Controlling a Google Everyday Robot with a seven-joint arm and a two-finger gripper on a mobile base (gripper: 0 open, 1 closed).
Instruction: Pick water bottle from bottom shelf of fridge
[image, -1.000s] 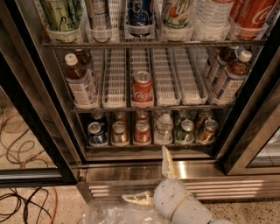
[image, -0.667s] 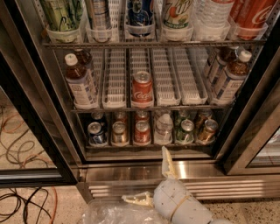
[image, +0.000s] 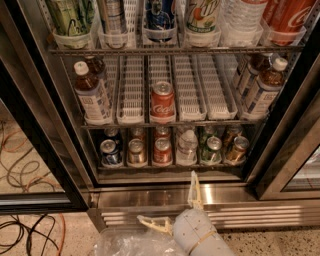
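Tool (image: 166, 196) wide open below the bottom shelf (image: 150, 167), water bottle (image: 187, 146) upright there, cap up

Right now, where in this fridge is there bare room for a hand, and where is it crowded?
Bare: the white trays between the left brown bottle and the Coke can, and those right of the can. Crowded: the bottom shelf, where cans flank the water bottle closely. The gripper is open below, outside the fridge.
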